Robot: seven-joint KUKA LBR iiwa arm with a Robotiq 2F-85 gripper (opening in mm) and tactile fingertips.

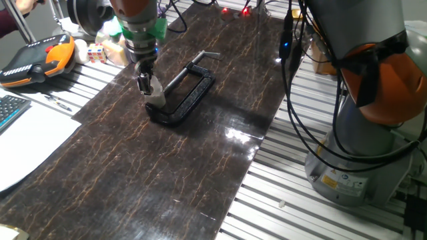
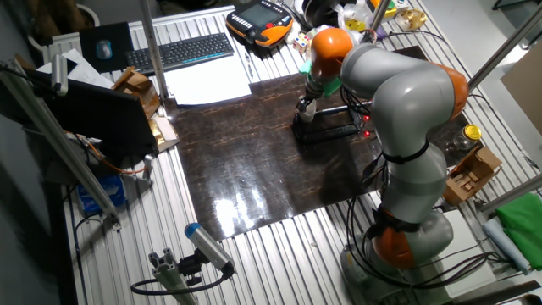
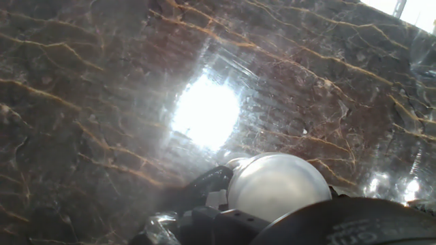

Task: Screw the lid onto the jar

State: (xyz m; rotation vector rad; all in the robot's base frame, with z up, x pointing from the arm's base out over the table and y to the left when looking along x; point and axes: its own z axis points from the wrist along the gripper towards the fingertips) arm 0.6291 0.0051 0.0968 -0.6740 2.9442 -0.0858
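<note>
Marble-patterned dark board covers the middle of the slatted metal table, and the task's things sit near its far end in one fixed view. The gripper hangs straight down there from the arm, its fingers reaching onto a small whitish thing that stands on the board. Whether that pale shape is the jar alone or the jar with the lid on top cannot be told from either fixed view; it is too small.

The hand view shows a round, translucent greyish-white disc, the lid, low in the picture, with a dark finger just beside its left edge and another dark, blurred part of the hand across the bottom right. The jaws seem to sit close about the lid, but whether they truly press on it cannot be told. The jar itself is hidden under the lid in that view.

A black clamp lies flat on the board, touching or nearly touching the whitish thing at its near end, with its screw handle pointing toward the far edge. In the other fixed view the clamp lies near the board's far right corner, partly behind the arm.

Off the board, an orange and black pendant rests on the table at the left, with a keyboard and white paper near it.
</note>
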